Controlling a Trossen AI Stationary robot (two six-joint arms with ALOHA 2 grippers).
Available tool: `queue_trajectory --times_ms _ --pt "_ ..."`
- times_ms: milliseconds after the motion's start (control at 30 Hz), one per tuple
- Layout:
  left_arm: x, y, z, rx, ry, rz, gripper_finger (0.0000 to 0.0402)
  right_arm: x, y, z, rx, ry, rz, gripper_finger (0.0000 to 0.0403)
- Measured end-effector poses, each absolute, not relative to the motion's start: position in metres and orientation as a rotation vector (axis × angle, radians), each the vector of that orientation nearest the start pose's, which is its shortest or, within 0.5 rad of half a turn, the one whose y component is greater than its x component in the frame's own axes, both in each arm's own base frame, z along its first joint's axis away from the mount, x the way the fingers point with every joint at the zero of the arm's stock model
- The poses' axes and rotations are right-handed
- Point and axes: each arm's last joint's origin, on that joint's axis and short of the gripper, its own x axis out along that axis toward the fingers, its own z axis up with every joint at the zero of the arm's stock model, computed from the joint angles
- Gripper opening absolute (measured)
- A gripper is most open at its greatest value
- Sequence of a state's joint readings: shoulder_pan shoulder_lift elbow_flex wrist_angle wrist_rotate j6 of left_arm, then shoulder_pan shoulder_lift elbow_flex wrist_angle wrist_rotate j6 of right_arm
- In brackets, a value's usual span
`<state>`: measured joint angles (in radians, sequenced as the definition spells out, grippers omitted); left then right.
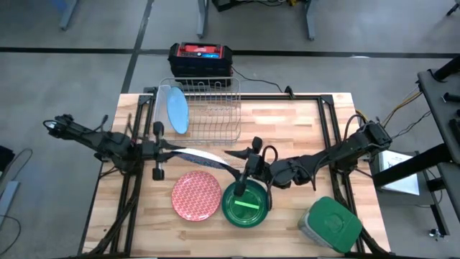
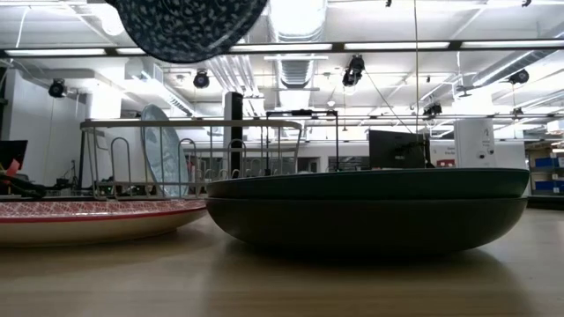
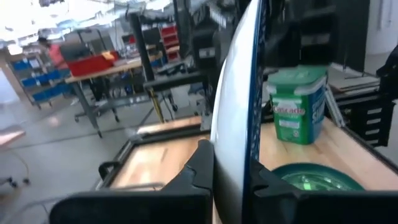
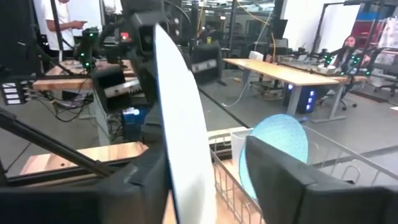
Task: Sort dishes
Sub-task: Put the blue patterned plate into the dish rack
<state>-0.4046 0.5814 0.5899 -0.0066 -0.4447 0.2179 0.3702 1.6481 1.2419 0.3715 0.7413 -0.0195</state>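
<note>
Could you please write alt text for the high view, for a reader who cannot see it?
Seen from above, the left claw grips one edge of a white plate held above a wooden table, while the right claw stands open at its other edge. Below lie a red plate and green dishes; a light blue plate stands in a wire rack.

Both arms reach inward over the table's middle, meeting near its centre. The left gripper (image 3: 229,177) is clamped tight on the edge of a plate (image 1: 203,158) — one finger (image 3: 199,165) pressed on each face. The right gripper (image 4: 205,180) sits at the plate's other end, its fingers (image 4: 280,174) spread apart — one on either side of the rim.
</note>
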Motion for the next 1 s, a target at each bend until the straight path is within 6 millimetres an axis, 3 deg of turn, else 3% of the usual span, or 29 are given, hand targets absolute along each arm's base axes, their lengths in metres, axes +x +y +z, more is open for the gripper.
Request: queue_trajectory --times_ms 267,500,700,867,1000 --pt "0.125 -0.041 0.33 0.263 -0.001 0.021 0.0004 0.364 0.118 0.315 -0.077 0.053 -0.394 0.0254" --pt "0.125 -0.041 0.347 0.29 -0.035 0.018 0.0003 0.365 0.117 0.314 -0.106 0.063 -0.404 0.0252" --pt "0.137 -0.046 0.35 0.303 -0.026 0.017 0.0003 0.369 0.109 0.313 -0.073 0.061 -0.352 0.0237" --pt "0.149 -0.05 0.348 0.328 0.005 0.028 0.0004 0.38 0.104 0.307 -0.027 -0.001 -0.345 0.0194" --pt "0.151 -0.048 0.348 0.345 0.005 0.065 0.0016 0.386 0.105 0.308 -0.018 -0.039 -0.365 0.0093"
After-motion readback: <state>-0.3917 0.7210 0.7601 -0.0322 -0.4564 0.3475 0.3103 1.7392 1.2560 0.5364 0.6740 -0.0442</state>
